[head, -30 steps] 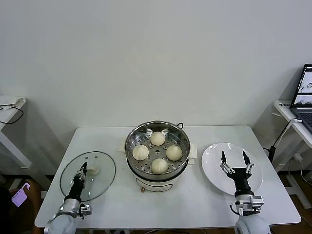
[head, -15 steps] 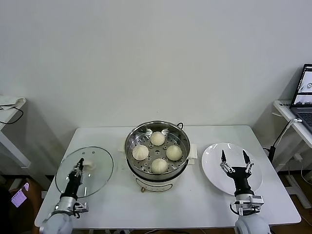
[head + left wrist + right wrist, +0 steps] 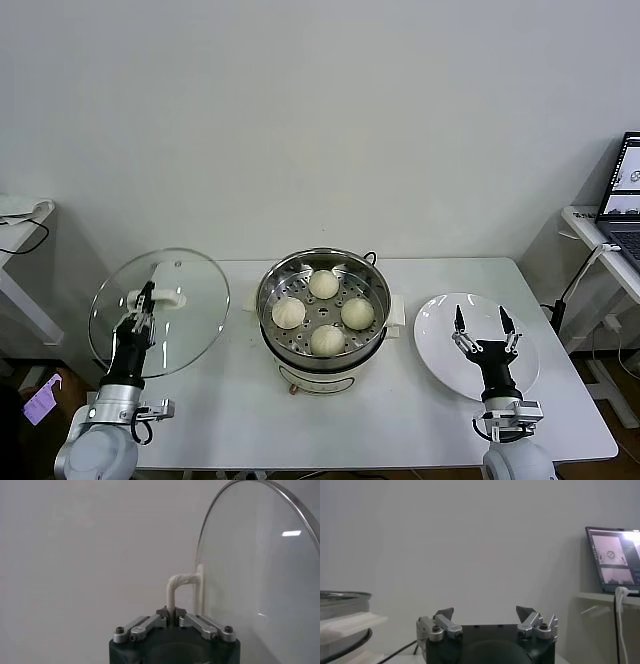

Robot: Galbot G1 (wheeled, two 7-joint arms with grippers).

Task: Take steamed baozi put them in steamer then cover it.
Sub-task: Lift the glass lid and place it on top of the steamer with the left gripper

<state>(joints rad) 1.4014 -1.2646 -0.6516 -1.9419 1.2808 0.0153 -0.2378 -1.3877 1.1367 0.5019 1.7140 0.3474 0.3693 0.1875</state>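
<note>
- Glass cover (image 3: 160, 311) is hanging tilted above the desk's (image 3: 420, 400) left end; my left gripper (image 3: 140, 306) jaws are clamping its handle (image 3: 176, 589).
- Four steamed baozi (image 3: 324, 284) are sitting in the steamer (image 3: 322, 307).
- My right gripper (image 3: 482, 331), jaws apart, is hovering over the plate (image 3: 440, 330).
- I'm reading no labels.

My left gripper (image 3: 141, 301) is raised at my left side, jaws clamped tight, wrist pointing up and away from me. My right gripper (image 3: 483, 327) is held level on my right, fingers (image 3: 445, 614) spread wide, holding nothing.
</note>
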